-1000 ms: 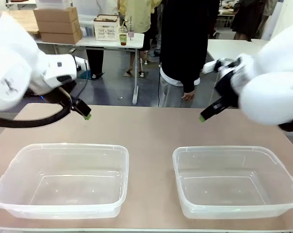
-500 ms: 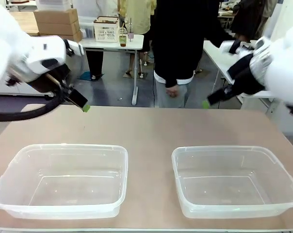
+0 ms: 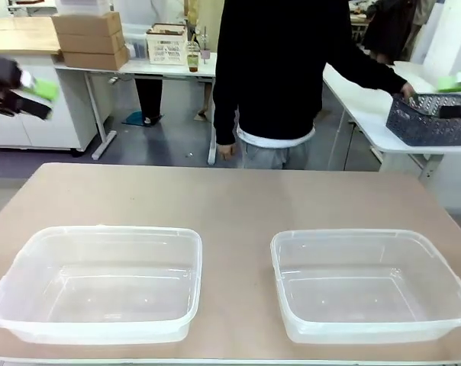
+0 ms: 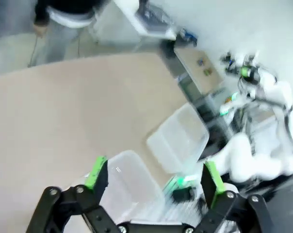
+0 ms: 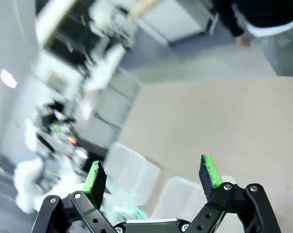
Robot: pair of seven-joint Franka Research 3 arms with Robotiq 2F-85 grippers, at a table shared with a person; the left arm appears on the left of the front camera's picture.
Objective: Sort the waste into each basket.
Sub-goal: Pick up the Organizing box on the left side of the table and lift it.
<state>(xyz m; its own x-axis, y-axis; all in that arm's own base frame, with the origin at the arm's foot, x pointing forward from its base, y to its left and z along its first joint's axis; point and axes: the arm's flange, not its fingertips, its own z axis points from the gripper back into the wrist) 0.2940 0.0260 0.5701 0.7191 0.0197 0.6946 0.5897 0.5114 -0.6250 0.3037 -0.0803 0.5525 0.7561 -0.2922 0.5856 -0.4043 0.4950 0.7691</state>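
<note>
Two clear plastic baskets stand side by side on the brown table, the left basket [image 3: 101, 238] and the right basket [image 3: 368, 242], and both look empty. The waste is out of view. My left gripper [image 3: 33, 97] hangs high at the far left, blurred, well above the table. At the far right edge my right gripper [image 3: 453, 96] is just as high. In the left wrist view the gripper [image 4: 154, 177] is open and holds nothing, with both baskets [image 4: 178, 141] below it. The right wrist view shows its gripper [image 5: 152, 174] open and empty over the baskets [image 5: 132, 172].
A person in a black top [image 3: 280, 69] stands at the table's far edge, one hand reaching to a dark grey-blue basket [image 3: 425, 118] on a white side table at the right. Tables with cardboard boxes [image 3: 89, 38] stand farther back.
Both arms have swung up and outward, away from the table's middle to the picture's edges. The person has stepped to the left and stretched an arm to the dark basket.
</note>
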